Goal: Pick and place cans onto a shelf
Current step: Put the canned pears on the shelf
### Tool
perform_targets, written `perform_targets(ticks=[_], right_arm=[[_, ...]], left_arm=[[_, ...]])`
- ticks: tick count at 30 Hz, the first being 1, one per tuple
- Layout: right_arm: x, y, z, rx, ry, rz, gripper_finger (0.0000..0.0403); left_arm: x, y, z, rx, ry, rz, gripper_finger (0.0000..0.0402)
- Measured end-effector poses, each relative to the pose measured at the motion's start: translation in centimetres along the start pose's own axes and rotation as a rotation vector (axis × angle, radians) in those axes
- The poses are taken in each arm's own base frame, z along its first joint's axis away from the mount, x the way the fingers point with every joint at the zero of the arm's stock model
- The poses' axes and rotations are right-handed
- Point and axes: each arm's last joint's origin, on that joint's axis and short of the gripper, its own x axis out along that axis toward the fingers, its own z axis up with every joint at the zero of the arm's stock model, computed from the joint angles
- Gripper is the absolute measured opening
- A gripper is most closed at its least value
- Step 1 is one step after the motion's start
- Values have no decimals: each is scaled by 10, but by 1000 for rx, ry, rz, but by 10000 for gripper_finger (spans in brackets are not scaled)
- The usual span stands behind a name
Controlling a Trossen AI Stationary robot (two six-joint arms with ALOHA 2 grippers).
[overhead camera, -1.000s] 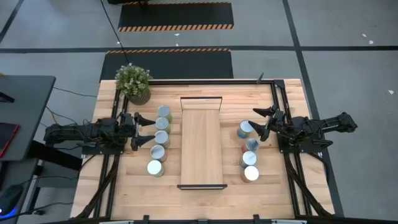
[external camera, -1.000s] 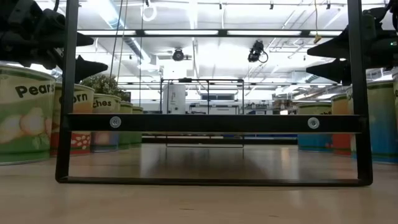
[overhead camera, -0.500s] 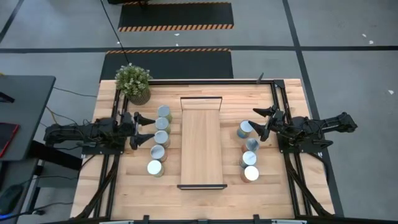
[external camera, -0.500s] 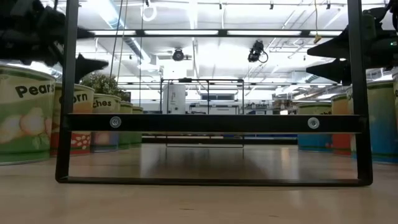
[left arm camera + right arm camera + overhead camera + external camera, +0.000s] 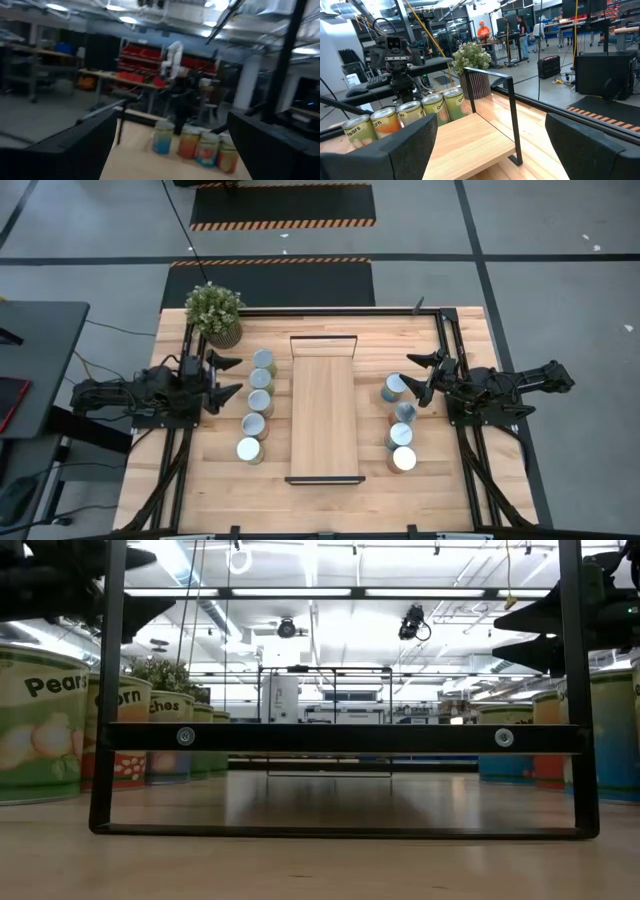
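Note:
Five cans [image 5: 259, 401] stand in a row left of the shelf [image 5: 323, 408], and several cans [image 5: 403, 423] stand right of it, all upright on their bases on the table. The shelf is a long light-wood board on a dark frame [image 5: 345, 735]. My left gripper [image 5: 228, 376] is open and empty, raised, just left of the left row. It also shows in the low view [image 5: 125, 585]. My right gripper [image 5: 416, 377] is open and empty, raised beside the farthest right can [image 5: 396, 387]. The left row shows in the right wrist view [image 5: 400, 117].
A potted plant [image 5: 214, 313] stands at the table's far left corner, behind the left cans. Dark rails [image 5: 455, 350] run along both table sides under the arms. The shelf's top board [image 5: 470, 132] is bare. People stand in the room far behind [image 5: 483, 31].
My left gripper has risen and drawn back a little toward the table's left edge, away from the left row of cans, staying open. The cans and the shelf have not moved.

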Motion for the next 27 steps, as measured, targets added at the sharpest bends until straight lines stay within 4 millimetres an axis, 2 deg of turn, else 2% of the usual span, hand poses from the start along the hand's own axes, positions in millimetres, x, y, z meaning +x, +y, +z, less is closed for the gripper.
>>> perform_targets(ticks=[6,13,16,21,27], right_arm=[[0,0,0,0,0,0,378],[0,0,0,0,0,0,378],[0,0,0,0,0,0,378],[0,0,0,0,0,0,378],[0,0,0,0,0,0,378]], left_arm=[[0,5,-4,-15,19,157,385],[0,5,-3,-17,19,168,385],[2,2,-6,-77,65,77,384],[7,-12,-16,-139,211,-216,384],[13,-27,-18,-249,223,-284,384]])
